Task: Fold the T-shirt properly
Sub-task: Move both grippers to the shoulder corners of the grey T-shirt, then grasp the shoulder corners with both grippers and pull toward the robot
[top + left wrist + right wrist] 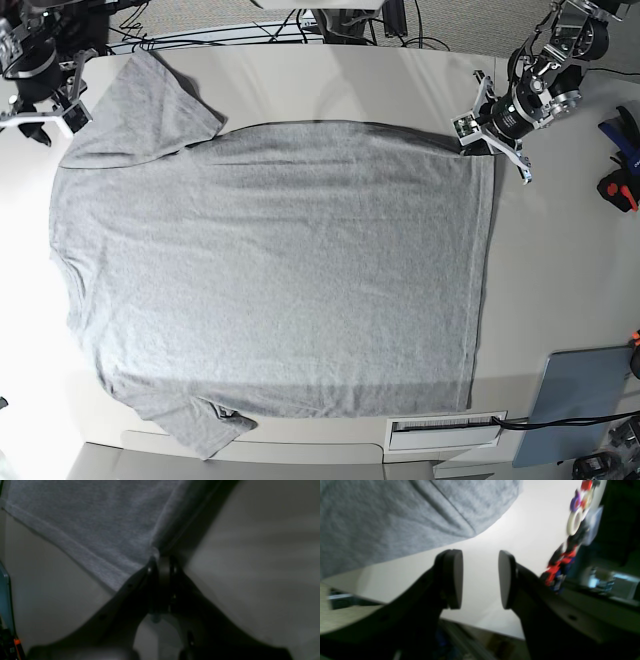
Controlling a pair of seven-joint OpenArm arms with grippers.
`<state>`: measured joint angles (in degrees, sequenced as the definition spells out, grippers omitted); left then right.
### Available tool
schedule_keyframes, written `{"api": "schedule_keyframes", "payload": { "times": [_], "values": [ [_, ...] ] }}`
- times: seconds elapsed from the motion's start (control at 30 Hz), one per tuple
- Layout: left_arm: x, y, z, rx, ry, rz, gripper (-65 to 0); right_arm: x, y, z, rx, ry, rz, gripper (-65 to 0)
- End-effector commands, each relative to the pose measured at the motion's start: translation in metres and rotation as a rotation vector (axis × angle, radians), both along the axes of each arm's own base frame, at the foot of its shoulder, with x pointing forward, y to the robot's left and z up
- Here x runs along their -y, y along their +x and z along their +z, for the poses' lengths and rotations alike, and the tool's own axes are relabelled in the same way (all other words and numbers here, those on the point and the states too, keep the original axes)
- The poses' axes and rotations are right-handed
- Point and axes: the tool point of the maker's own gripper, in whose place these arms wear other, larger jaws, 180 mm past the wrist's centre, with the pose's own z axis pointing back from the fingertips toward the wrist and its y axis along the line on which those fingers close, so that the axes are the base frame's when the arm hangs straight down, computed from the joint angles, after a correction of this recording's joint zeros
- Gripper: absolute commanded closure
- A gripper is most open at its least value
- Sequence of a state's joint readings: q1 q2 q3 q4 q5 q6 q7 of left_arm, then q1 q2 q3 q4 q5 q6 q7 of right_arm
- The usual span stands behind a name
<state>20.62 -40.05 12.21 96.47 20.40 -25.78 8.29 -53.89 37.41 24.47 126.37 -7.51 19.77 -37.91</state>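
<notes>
Lying flat across the table [560, 290], plain side up, the shirt [280, 280] leaves bare margins along every side but the front. Left gripper [160, 560] is clamped on its hem corner. Right gripper [480, 578] hangs partly open, holding nothing, beside a sleeve.

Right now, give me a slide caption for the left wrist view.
Left end effector pinching shut on a hem corner of the grey T-shirt lying on the pale table.
</notes>
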Motion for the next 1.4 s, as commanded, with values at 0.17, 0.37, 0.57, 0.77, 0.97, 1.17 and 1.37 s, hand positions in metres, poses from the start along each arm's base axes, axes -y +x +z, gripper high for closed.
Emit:
{"api": "schedule_keyframes", "payload": {
  "times": [0.17, 0.37, 0.57, 0.77, 0.97, 1.17, 1.37],
  "values": [
    [-0.017, -0.025, -0.019, -0.109, 0.096, -0.021, 0.0, -0.013, -0.001, -0.001, -0.112, -0.107, 0.256, -23.6],
    [-0.017, -0.025, -0.019, -0.108, 0.096, -0.02, 0.0, -0.019, -0.01, -0.015, -0.187, -0.085, 0.342, -23.5],
    [-0.017, -0.024, -0.019, -0.105, 0.095, -0.018, 0.0, 0.016, -0.029, -0.056, -0.351, -0.174, 0.353, -23.4],
    [-0.019, -0.018, -0.016, -0.071, 0.096, 0.007, 0.0, -0.001, -0.036, -0.088, -0.407, -0.151, 0.399, -23.4],
    [-0.019, -0.017, -0.016, -0.07, 0.097, 0.009, 0.0, -0.002, -0.033, -0.109, -0.426, -0.19, 0.402, -23.4],
    [-0.019, -0.017, -0.016, -0.07, 0.096, 0.009, 0.0, -0.002, -0.026, -0.118, -0.426, -0.196, 0.405, -23.4],
    [-0.019, -0.017, -0.016, -0.07, 0.096, 0.009, 0.0, -0.01, -0.013, -0.116, -0.387, -0.176, 0.427, -23.4]
  ]
}}
